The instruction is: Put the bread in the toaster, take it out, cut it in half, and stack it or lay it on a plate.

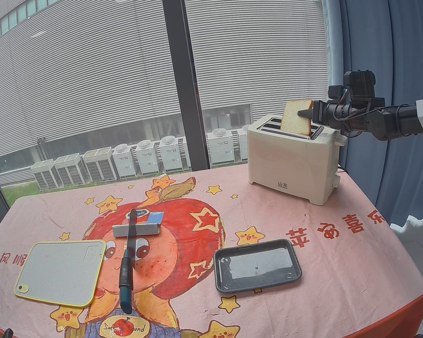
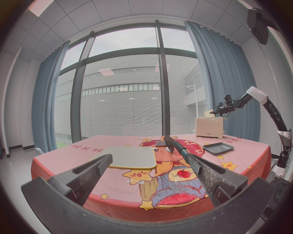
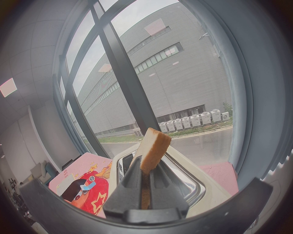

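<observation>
This looks like an office or lab room in a commercial building. It has a tiled drop ceiling (image 2: pixel 146 12) with a flat light panel (image 2: pixel 39 6) and floor-to-ceiling windows (image 2: pixel 122 100) hung with grey-blue curtains (image 1: pixel 383 26). A row of cooling units (image 1: pixel 148 157) stands outside, and a toaster (image 1: pixel 293 166) sits on a cartoon tablecloth (image 1: pixel 312 266).

cream toaster (image 1: pixel 293 161), golden-brown bread (image 1: pixel 297 118), black tray (image 1: pixel 256 266), yellow-rimmed board (image 1: pixel 60 272)

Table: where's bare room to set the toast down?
Bare cloth between the toaster and the black tray, right of the tray, and along the window behind the cutting board. Crowded where the knife and its rest lie beside the board.
</observation>
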You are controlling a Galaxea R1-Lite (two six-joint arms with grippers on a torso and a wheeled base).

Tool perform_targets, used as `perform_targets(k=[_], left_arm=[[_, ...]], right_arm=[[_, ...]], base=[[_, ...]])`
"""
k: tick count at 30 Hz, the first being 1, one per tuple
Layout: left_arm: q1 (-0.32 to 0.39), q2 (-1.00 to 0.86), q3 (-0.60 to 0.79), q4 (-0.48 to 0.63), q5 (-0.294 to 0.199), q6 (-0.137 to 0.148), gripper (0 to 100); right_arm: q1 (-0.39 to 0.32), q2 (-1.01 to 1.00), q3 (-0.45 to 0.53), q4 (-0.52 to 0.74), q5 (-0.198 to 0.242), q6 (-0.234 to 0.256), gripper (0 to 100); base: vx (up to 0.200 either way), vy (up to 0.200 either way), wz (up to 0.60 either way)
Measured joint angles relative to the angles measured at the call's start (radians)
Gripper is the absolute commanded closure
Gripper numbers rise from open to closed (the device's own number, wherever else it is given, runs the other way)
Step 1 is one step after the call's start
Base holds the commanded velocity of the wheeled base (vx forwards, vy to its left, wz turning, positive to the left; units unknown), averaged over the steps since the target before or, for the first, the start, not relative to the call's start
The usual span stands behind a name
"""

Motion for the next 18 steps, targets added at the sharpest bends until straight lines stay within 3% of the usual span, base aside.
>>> perform_targets(k=[11,18], left_arm=[[0.0,0.0,0.0,0.0,0.0,0.0,0],[0.0,0.0,0.0,0.0,0.0,0.0,0]], right_arm=[[0.002,-0.033,0.012,0.0,-0.002,-0.007,100],[0.002,-0.101,0.09,-0.003,-0.001,-0.013,100]], base=[[0.0,0.0,0.0],[0.0,0.0,0.0]])
